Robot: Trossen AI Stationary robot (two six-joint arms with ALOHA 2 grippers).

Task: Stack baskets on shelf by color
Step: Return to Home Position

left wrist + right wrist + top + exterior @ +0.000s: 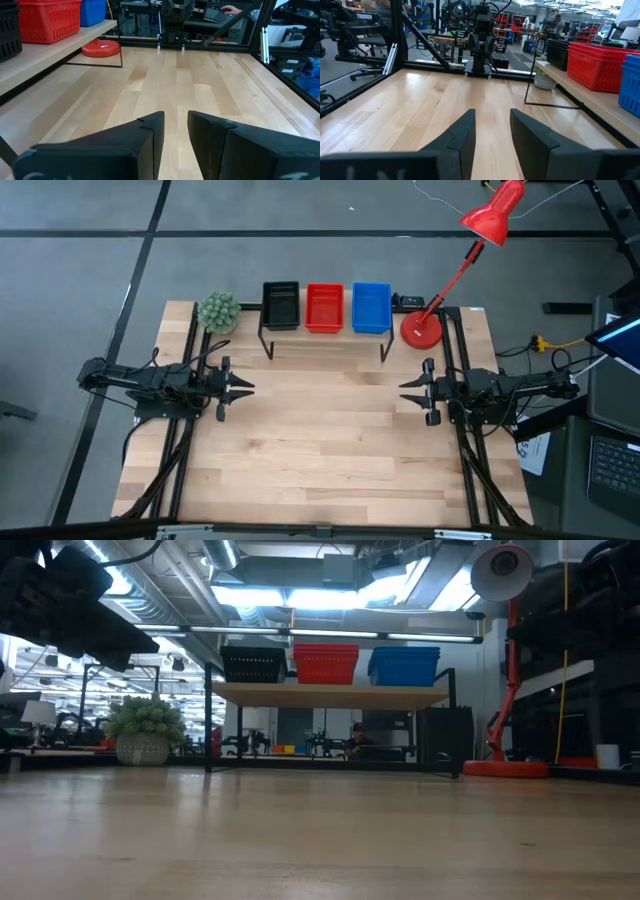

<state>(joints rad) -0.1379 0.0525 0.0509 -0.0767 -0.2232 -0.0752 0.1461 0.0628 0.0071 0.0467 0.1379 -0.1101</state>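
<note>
Black baskets (280, 305), red baskets (324, 307) and blue baskets (371, 307) rest side by side on the shelf (325, 348) at the table's far edge. The low view shows a black stack (253, 664), a red stack (325, 663) and a blue stack (404, 666) on the plank (330, 695). My left gripper (246, 388) hovers open at the table's left side, pointing right; its fingers (175, 132) hold nothing. My right gripper (405, 389) hovers open at the right side, pointing left, with fingers (492, 132) likewise apart and holding nothing.
A red desk lamp (422, 328) stands on the far right corner beside the shelf. A small potted plant (218, 310) sits at the far left corner. Bare wooden tabletop (325, 435) stretches between the two arms and toward the near edge.
</note>
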